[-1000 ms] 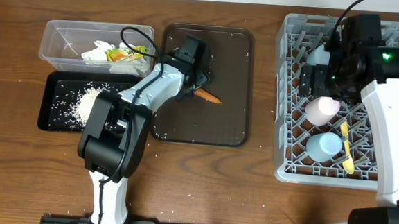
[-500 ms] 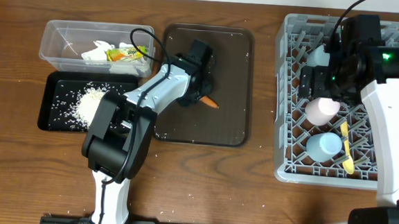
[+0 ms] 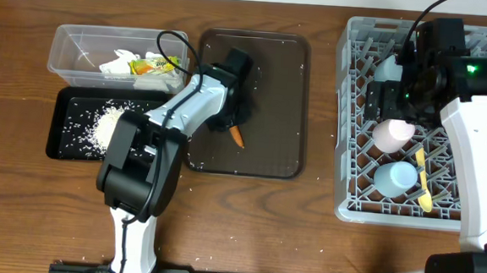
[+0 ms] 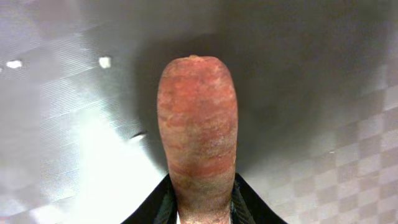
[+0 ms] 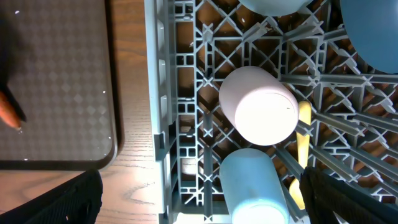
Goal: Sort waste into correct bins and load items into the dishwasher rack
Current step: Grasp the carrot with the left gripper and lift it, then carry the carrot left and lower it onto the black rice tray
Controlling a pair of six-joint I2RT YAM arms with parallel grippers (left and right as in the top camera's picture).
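Left gripper (image 3: 231,124) pinched on one end of carrot (image 4: 198,124), most of it sticking out ahead of the fingers (image 4: 152,210), over brown tray (image 3: 280,88). Short hold, so lift slow, no wrist flick. Looks bound for black tray (image 3: 54,123) to the left of it. Right gripper (image 5: 205,199) wide open, empty, above rack (image 5: 186,93).

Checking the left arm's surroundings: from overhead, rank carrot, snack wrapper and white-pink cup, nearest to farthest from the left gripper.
1. carrot, at the left gripper
2. snack wrapper, left, in clear tub
3. white-pink cup, far right, in rack
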